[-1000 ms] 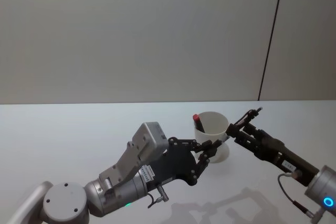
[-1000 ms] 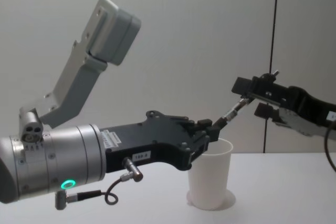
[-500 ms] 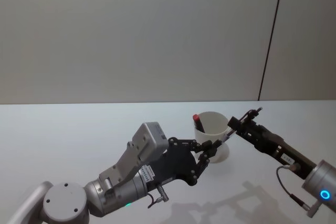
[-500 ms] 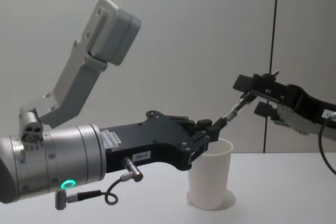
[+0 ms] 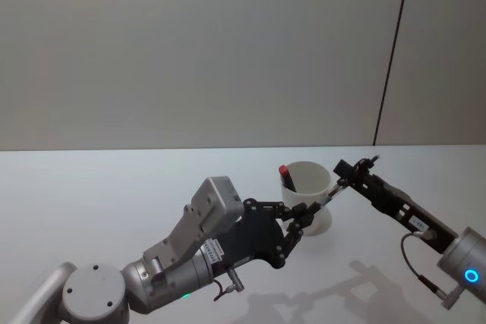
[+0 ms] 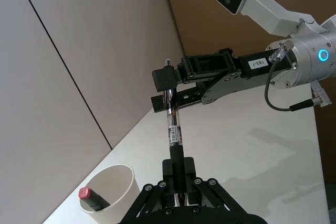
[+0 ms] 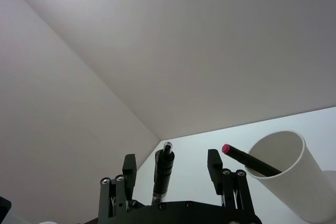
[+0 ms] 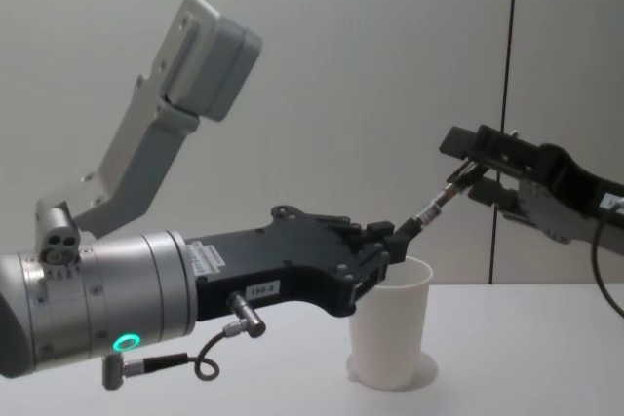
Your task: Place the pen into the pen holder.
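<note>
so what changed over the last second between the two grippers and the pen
The right gripper, open around the pen's far end, moved slightly along it, its fingers still flanking it. The left gripper stayed shut on the pen's other end beside the pen holder. The red-capped pen stayed in the holder.

Matt white plastic made up the pen holder [image 8: 390, 326], smooth-walled. The pen [image 6: 174, 132] showed a clear glossy plastic barrel. The left gripper [image 8: 392, 237] looked matt black metal on a brushed silver wrist.
</note>
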